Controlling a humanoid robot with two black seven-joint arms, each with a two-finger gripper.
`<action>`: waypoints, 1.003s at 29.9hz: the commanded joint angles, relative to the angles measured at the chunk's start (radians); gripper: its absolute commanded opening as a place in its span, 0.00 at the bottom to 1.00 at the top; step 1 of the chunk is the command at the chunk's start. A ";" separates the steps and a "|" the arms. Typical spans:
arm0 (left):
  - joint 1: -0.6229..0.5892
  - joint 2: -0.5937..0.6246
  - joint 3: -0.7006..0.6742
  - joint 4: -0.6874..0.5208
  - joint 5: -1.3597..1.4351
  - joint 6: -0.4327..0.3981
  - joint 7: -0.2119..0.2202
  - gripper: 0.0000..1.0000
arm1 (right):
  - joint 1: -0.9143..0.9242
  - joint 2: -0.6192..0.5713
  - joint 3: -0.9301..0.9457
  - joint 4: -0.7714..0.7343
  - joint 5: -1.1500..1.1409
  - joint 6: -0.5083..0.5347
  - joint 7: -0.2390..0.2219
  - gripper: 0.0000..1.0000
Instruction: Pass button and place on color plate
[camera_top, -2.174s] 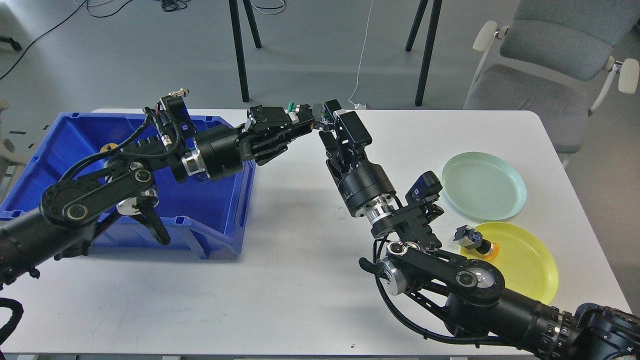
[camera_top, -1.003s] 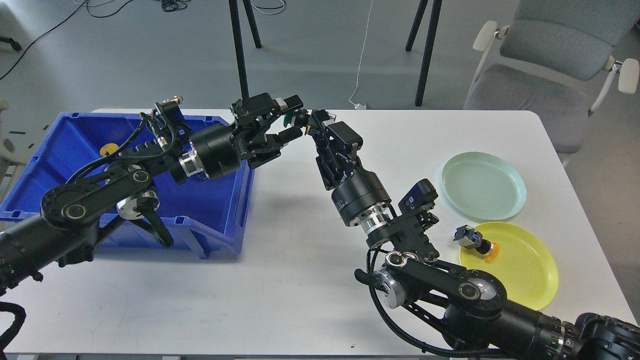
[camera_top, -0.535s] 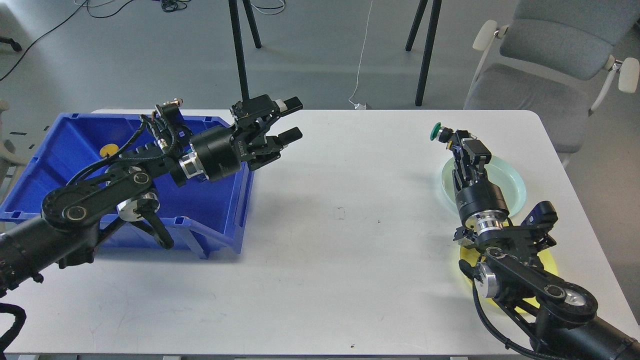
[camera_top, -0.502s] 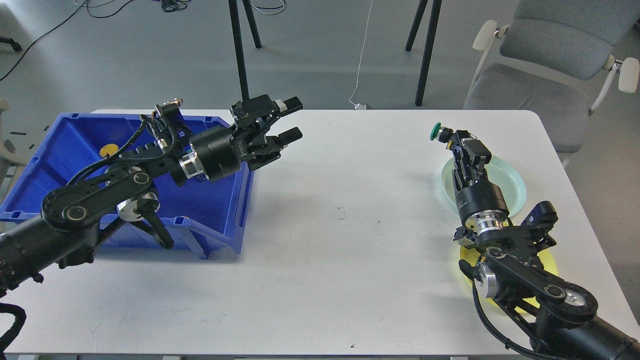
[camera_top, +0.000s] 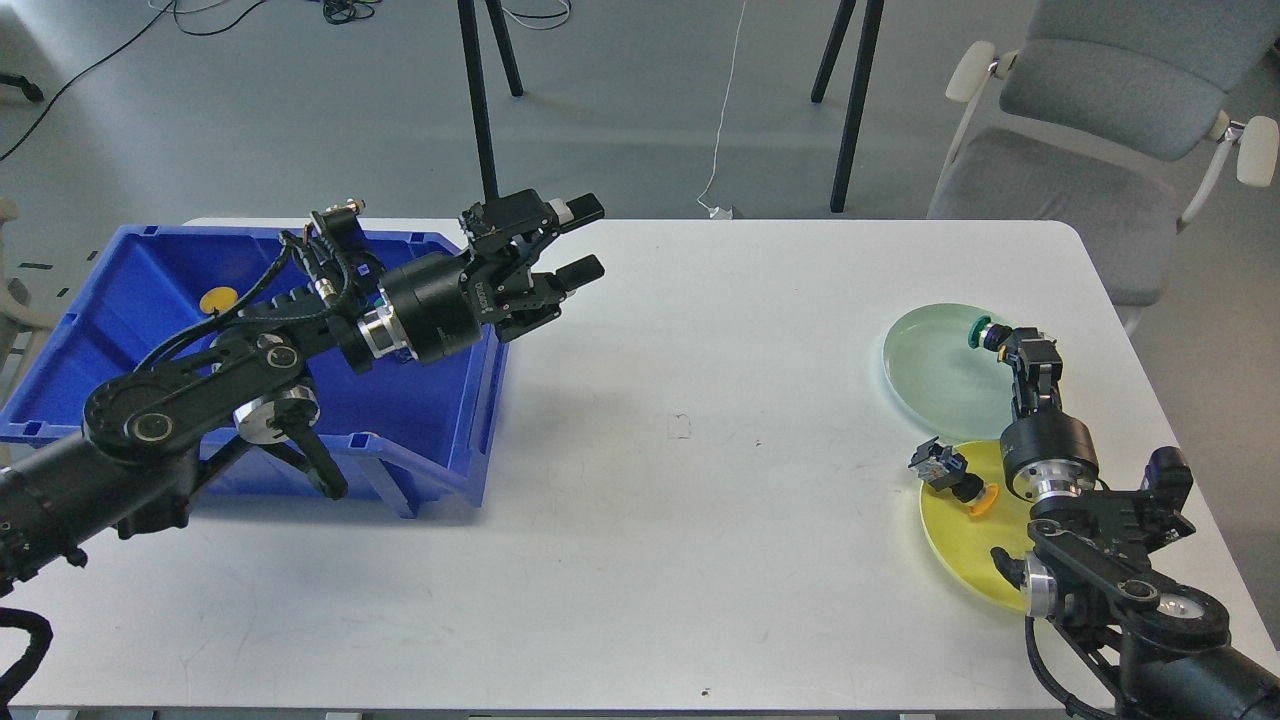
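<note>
Green-capped button (camera_top: 976, 331), small, light and rigid, pinched by its body in right gripper (camera_top: 1003, 340) over green plate (camera_top: 925, 375); left gripper (camera_top: 570, 240) spread wide, empty.

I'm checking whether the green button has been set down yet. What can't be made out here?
- Head view: whether the green button touches the green plate; too small.
- Right gripper: fingers seen end-on and dark.
- Yellow plate: near edge hidden by the right arm.
</note>
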 joint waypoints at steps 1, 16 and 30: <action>0.000 0.000 0.000 0.000 0.000 0.000 0.000 0.79 | -0.004 0.001 0.005 0.006 0.011 0.000 0.000 0.45; 0.000 0.000 0.000 0.000 0.001 0.000 0.000 0.79 | -0.059 -0.011 0.093 0.198 0.011 0.000 0.000 0.97; 0.012 0.014 -0.143 0.003 -0.072 0.000 0.000 0.85 | 0.007 -0.210 0.119 0.756 0.207 0.000 0.000 0.98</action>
